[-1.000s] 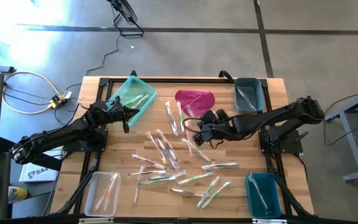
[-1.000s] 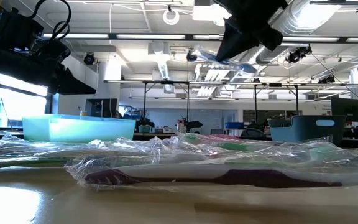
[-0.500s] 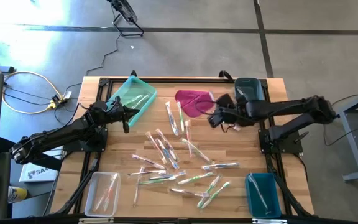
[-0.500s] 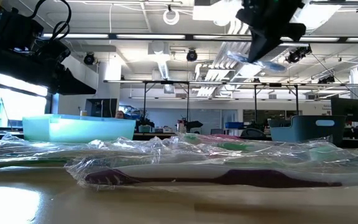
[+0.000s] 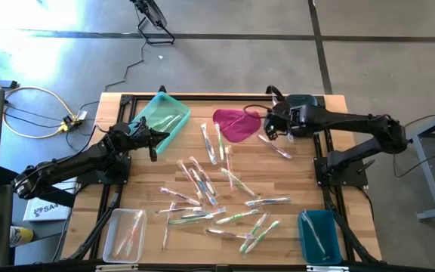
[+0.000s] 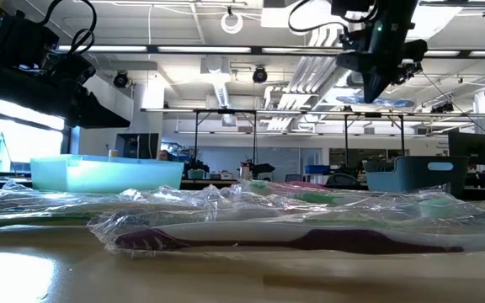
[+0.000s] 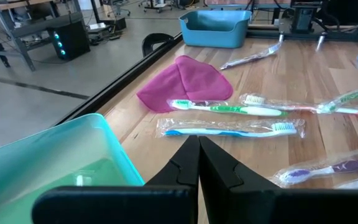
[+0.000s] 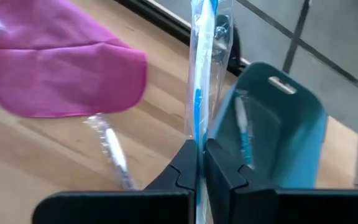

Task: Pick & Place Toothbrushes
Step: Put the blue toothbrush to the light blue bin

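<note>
Several wrapped toothbrushes [image 5: 202, 189] lie scattered over the middle of the wooden table. My right gripper [image 5: 269, 128] hangs above the far right of the table, between the magenta cloth [image 5: 236, 123] and the far blue bin [image 8: 278, 124]. It is shut on one toothbrush with a blue handle [image 8: 199, 93]. That bin holds one toothbrush [image 8: 244, 134]. Another toothbrush [image 5: 276, 146] lies on the table just near of the gripper. My left gripper [image 7: 199, 155] waits shut beside the teal bin [image 5: 161, 117] at the far left. My right gripper pinches the clear wrapper of the blue-handled toothbrush [image 8: 197, 134] between its two fingers. The fingers slant down, and the brush runs on past their tips. In the low view the toothbrush [image 6: 377, 101] shows under the fingertips, about level and lifted high above the table.
A clear bin [image 5: 123, 233] with toothbrushes stands at the near left corner, and a second blue bin [image 5: 319, 234] at the near right. The teal bin also holds toothbrushes. The arms' dark bases sit at the left and right table edges.
My right gripper has carried the toothbrush from over the middle of the table toward the far right, up to the far blue bin, and has tipped as it went. It has stayed shut, and the toothbrush has stayed clear of the table.
</note>
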### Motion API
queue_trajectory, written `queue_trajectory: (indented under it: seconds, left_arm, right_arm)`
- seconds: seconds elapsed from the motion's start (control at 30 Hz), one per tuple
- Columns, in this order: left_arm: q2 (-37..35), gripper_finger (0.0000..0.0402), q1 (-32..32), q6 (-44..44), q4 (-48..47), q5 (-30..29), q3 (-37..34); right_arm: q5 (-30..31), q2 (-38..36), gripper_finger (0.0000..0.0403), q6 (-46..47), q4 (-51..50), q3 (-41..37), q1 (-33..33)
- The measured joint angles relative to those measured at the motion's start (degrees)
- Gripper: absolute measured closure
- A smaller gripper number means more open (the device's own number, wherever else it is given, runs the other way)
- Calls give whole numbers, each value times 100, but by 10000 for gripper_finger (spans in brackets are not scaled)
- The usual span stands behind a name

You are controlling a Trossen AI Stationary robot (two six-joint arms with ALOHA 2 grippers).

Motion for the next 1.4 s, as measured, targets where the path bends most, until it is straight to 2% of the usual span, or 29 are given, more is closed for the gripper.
queue_trajectory:
  seconds: [0.2,0.4,0.8,1.07,1.4]
  left_arm:
    - [0,402,-1,0,1,0,1]
    - [0,402,0,0,1,0,1]
    - [0,402,0,0,3,0,1]
    - [-2,402,1,0,5,0,1]
    - [0,402,1,0,7,0,1]
  right_arm:
    - [-103,0,399,-453,-2,0,-562]
    - [-89,2,399,-454,-3,0,-979]
    - [-237,2,399,-282,-3,0,-1101]
    - [-96,4,399,-150,4,-5,-1565]
    - [269,13,399,292,641,-957,-2012]
